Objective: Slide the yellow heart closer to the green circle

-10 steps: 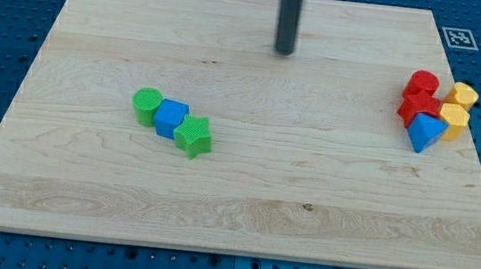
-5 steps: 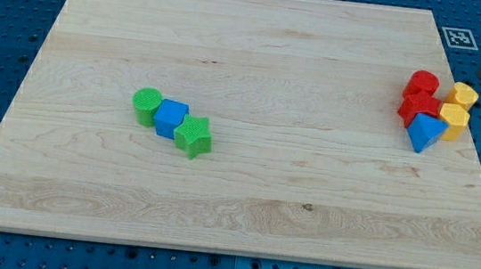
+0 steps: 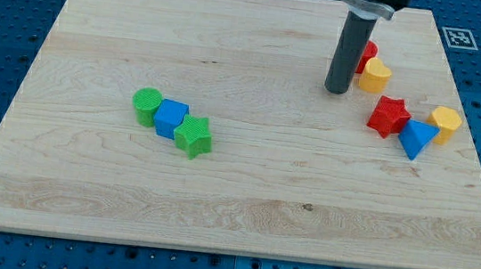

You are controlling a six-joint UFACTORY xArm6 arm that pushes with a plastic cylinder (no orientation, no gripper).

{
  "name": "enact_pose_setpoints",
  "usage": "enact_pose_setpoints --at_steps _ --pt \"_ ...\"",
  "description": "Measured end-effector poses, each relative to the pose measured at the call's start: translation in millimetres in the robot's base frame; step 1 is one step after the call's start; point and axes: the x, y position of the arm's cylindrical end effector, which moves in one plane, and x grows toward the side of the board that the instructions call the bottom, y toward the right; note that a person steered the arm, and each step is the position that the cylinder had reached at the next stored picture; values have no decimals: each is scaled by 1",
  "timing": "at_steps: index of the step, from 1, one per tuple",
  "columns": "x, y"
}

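Observation:
The yellow heart (image 3: pixel 375 76) lies at the view's upper right, with a red block (image 3: pixel 368 52) touching it just above, partly hidden by the rod. My tip (image 3: pixel 336 91) rests on the board just left of the yellow heart, close to it. The green circle (image 3: pixel 146 105) sits far off at the view's left, touching a blue block (image 3: pixel 171 117), which touches a green star (image 3: pixel 194 137).
A red star (image 3: pixel 389 116), a blue triangle (image 3: pixel 416 138) and a second yellow block (image 3: pixel 445 123) sit in a loose group at the view's right, below the heart. The wooden board (image 3: pixel 232 214) lies on a blue pegboard table.
The rod went from the top middle out to the right edge and back in. The right cluster broke up: the yellow heart and a red block moved up and left; the others shifted slightly.

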Motion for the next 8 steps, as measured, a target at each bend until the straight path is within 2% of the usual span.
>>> enact_pose_setpoints --at_steps 2,3,5,7,8 --pt "-1 91" --pt "-12 101" --pt "-18 34" --pt "-23 121" --pt "-32 92"
